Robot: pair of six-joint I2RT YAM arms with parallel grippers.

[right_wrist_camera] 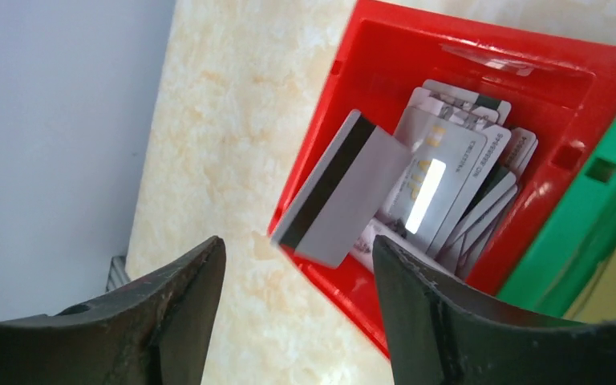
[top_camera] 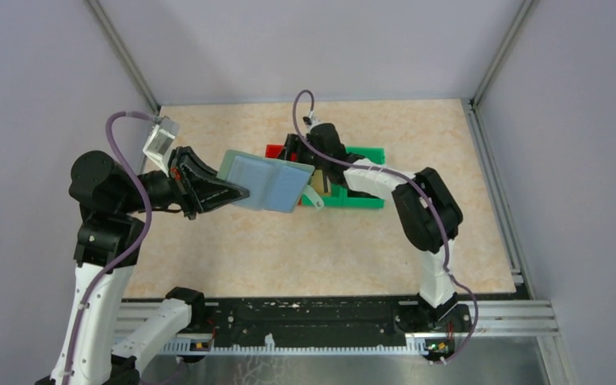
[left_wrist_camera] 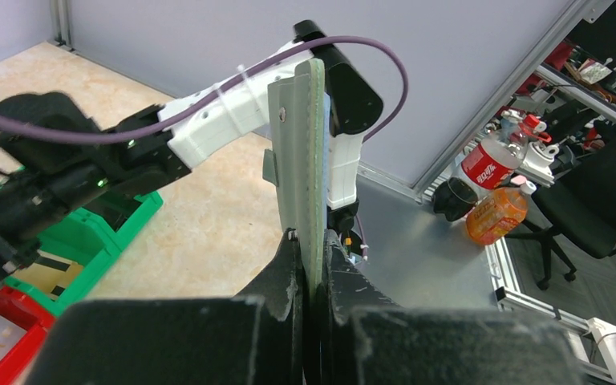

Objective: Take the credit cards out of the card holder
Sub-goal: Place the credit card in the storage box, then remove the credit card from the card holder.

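My left gripper [top_camera: 237,192] is shut on the pale grey-green card holder [top_camera: 269,181] and holds it open above the table. In the left wrist view the holder [left_wrist_camera: 298,152] stands edge-on between the fingers [left_wrist_camera: 289,265]. My right gripper [right_wrist_camera: 297,249] is open and empty above the red bin [right_wrist_camera: 545,64]. A silvery-grey credit card with a black stripe [right_wrist_camera: 345,188] is tilted over the bin's near rim, apart from both fingers. Several pale credit cards [right_wrist_camera: 457,172] lie piled in the bin. In the top view the right gripper [top_camera: 295,148] hovers over the red bin [top_camera: 274,150].
A green bin [top_camera: 365,200] stands next to the red one, right of centre. In the left wrist view the green bin [left_wrist_camera: 104,241] and the red bin's corner [left_wrist_camera: 4,309] show at lower left. Grey walls enclose the table.
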